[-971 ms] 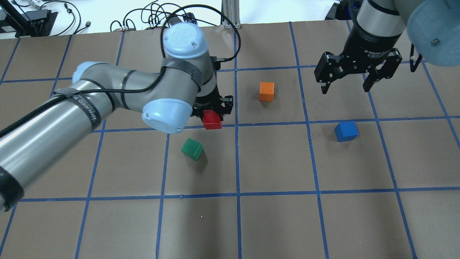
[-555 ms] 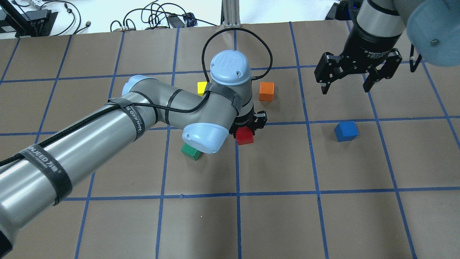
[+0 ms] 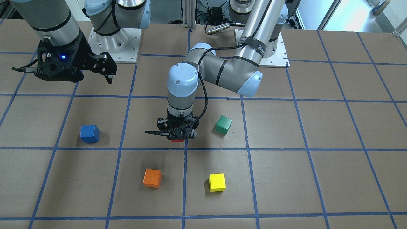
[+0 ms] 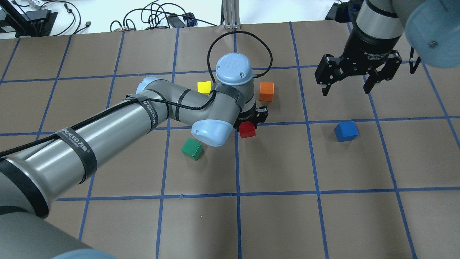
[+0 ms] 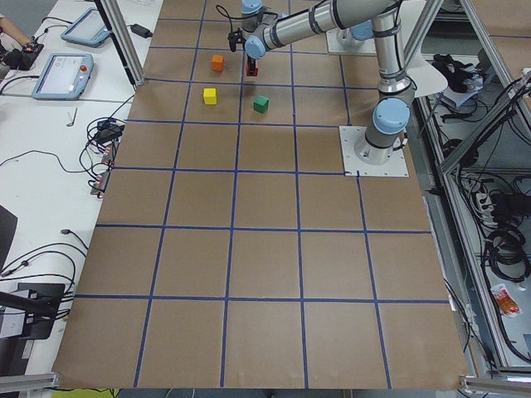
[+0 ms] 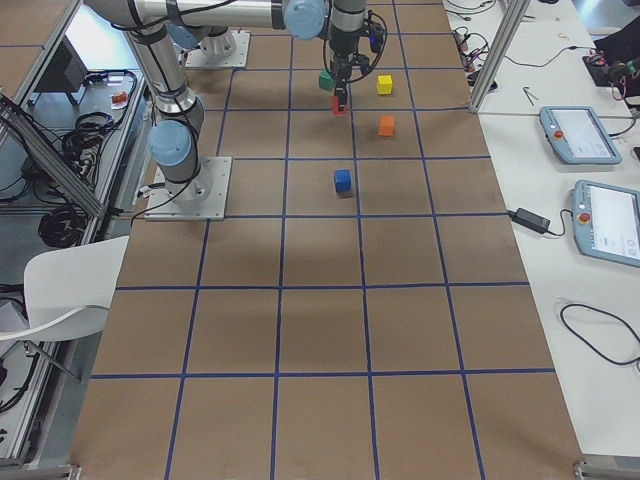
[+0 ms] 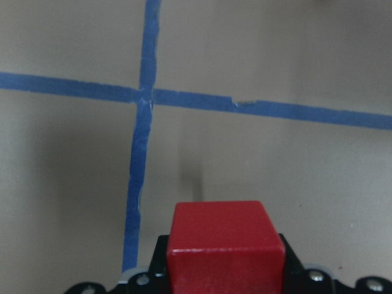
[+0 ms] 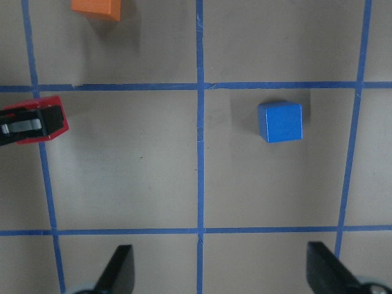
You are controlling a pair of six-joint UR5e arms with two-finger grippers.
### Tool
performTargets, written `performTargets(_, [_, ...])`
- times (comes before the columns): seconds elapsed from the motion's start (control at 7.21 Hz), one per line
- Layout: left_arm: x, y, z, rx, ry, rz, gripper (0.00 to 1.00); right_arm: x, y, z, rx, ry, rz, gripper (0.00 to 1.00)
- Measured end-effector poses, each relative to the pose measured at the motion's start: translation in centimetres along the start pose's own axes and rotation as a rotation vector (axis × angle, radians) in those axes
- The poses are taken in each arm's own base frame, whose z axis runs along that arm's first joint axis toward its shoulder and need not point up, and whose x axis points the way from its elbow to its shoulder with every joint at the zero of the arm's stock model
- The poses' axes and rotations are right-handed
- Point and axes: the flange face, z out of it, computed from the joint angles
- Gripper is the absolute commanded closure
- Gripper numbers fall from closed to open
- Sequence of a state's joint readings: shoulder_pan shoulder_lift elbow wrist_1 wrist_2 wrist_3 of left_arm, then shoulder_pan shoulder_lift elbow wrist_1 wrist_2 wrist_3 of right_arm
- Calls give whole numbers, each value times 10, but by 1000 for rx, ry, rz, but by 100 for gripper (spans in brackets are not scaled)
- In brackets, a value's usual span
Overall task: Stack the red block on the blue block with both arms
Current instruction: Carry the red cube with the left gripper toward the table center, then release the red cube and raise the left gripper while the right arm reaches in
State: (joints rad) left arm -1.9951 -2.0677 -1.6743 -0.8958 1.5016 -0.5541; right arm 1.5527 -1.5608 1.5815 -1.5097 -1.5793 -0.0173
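Observation:
My left gripper (image 4: 251, 121) is shut on the red block (image 4: 247, 130) and holds it just above the table, near a crossing of blue tape lines. The red block fills the bottom of the left wrist view (image 7: 223, 242), and a sliver of it shows under the gripper in the front view (image 3: 175, 140). The blue block (image 4: 346, 131) sits alone on the table to the right, on the left in the front view (image 3: 89, 133). My right gripper (image 4: 345, 90) hangs open and empty above and behind the blue block, which shows in its wrist view (image 8: 280, 121).
An orange cube (image 4: 266, 91) sits just in front of my left gripper. A yellow cube (image 4: 204, 87) sits in front of the left wrist, and a green cube (image 4: 192, 149) in front of the left forearm. Brown paper with a blue tape grid (image 4: 237, 194) covers the table.
My left arm has carried the red block to the right, towards the blue block, and has uncovered the yellow cube. The right gripper has barely moved and stays open.

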Motion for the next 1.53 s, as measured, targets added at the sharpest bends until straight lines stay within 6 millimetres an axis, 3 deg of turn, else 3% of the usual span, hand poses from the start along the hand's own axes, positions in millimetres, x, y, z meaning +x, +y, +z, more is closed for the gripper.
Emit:
performTargets(0.28, [-12, -22, 7, 0, -5, -18, 100, 0, -1, 1, 0, 0, 9, 0])
performTargets(0.42, [-21, -32, 14, -7, -12, -22, 94, 0, -1, 1, 0, 0, 12, 0])
performTargets(0.55, [-29, -38, 21, -15, -18, -20, 1, 0, -1, 2, 0, 1, 13, 0])
performTargets(0.83, [-32, -41, 26, -22, -19, -33, 0, 0, -2, 2, -2, 1, 8, 0])
performTargets(1.11, [-33, -42, 0, 6, 4, -41, 0, 1, -2, 3, -5, 3, 2, 0])
performTargets(1.25, [-41, -48, -25, 23, 12, -36, 0, 1, -2, 4, -7, 3, 2, 0])
performTargets(1.53, [-92, -70, -105, 1, -15, 44, 0, 1, -1, 14, -23, -1, 0, 0])
